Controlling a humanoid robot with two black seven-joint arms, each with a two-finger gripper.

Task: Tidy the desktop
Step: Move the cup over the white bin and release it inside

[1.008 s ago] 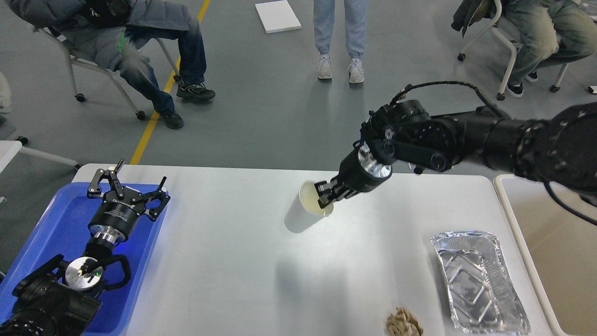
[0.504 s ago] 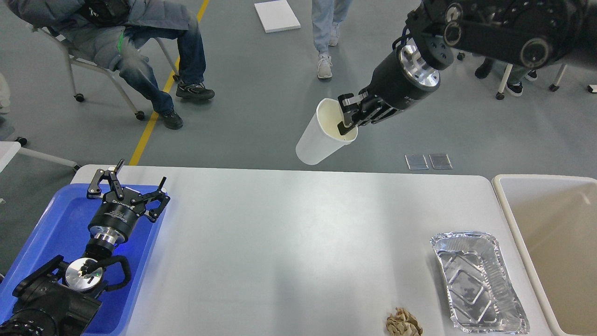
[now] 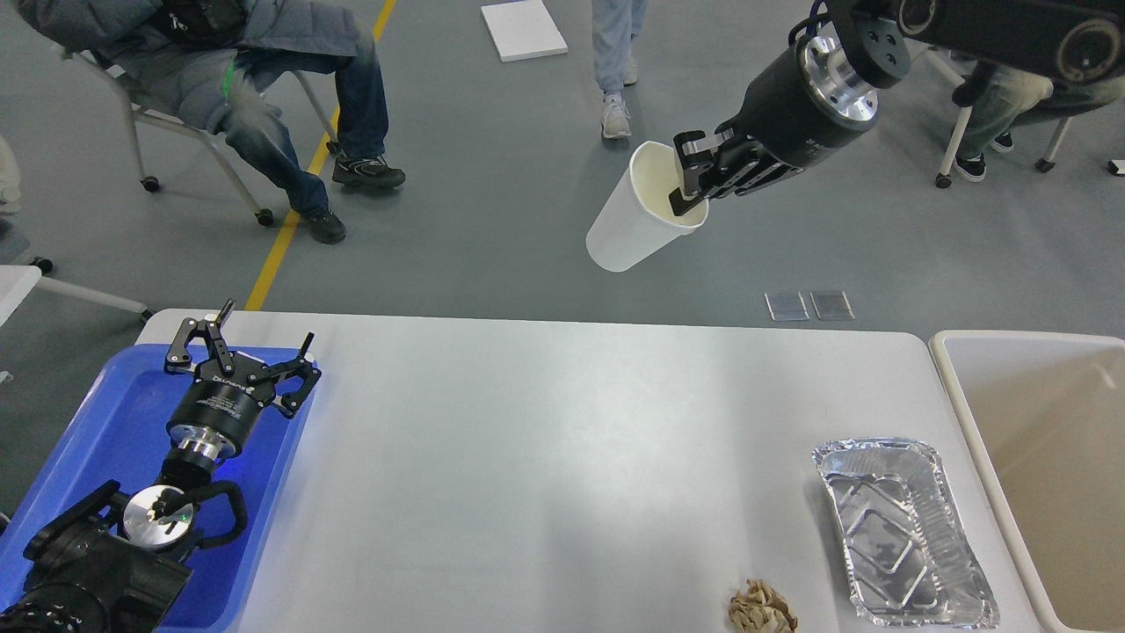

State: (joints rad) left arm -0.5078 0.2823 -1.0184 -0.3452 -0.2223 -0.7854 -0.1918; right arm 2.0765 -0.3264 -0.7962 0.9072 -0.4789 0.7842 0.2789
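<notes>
The white desktop [image 3: 545, 457] fills the lower view. My right gripper [image 3: 688, 187] is shut on the rim of a white paper cup [image 3: 631, 220] and holds it tilted, high above the desktop's far edge. A crinkled foil tray [image 3: 905, 529] lies at the right of the desktop. A crumpled brown paper ball [image 3: 761, 608] lies at the front edge. My left gripper [image 3: 242, 343] is open and empty above the blue tray [image 3: 97, 440] at the left.
A beige bin [image 3: 1046, 457] stands beside the desktop's right edge. People sit on chairs and one stands on the floor beyond the desktop. A white board [image 3: 523, 29] lies on the floor.
My right gripper has lifted the paper cup off the desktop, then moved it up and to the right. The left arm has not moved.
</notes>
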